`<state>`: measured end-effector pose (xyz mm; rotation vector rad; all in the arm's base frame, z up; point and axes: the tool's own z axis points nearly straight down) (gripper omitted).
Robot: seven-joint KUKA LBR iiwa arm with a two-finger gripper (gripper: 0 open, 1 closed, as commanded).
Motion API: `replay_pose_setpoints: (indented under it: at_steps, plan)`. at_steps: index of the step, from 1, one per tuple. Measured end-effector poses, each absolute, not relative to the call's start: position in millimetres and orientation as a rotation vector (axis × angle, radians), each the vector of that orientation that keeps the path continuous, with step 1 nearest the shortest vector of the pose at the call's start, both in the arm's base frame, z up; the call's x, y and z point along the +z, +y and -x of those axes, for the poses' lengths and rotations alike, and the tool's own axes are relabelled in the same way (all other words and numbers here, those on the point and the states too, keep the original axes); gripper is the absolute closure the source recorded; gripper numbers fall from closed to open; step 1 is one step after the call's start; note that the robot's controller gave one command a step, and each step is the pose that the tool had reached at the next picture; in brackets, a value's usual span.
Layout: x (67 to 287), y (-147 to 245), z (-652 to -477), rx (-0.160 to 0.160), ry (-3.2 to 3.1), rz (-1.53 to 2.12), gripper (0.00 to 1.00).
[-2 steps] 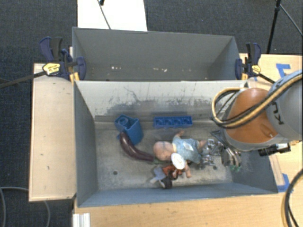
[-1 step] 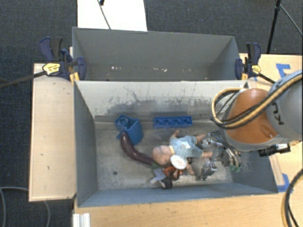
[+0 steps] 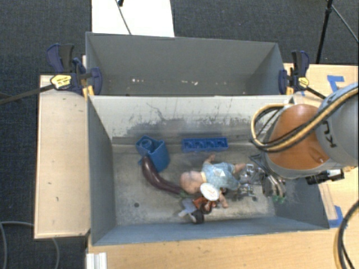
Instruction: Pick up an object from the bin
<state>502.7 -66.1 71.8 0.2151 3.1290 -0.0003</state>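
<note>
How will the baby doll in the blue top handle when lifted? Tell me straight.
The baby doll splays its limbs, so it would probably hang lopsided if gripped at one end. Its bare rounded head looks smooth, likely slippery. The dark curved tube by its head may get dragged along.

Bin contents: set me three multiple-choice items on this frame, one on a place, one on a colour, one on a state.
1. Where does the long blue brick lie in the bin?
A) by the far wall
B) by the near wall
C) in the left corner

2. What colour are the doll's clothes?
A) red
B) light blue
C) yellow

3. How is the doll?
A) standing upright
B) hanging in the air
C) lying on the floor beside the gripper

Key:
1 A, it lies along the foot of the far wall.
2 B, its top is pale blue.
3 C, it lies flat, head toward the view's left.
</note>
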Motion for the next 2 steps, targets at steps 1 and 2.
replay_pose_setpoints:
  at_steps: [1,2]
  plan:
    - [72,-66,-502.7,0.0,3.129,-0.214,1.0]
    - [214,-53,-500.3,0.0,3.137,-0.127,1.0]
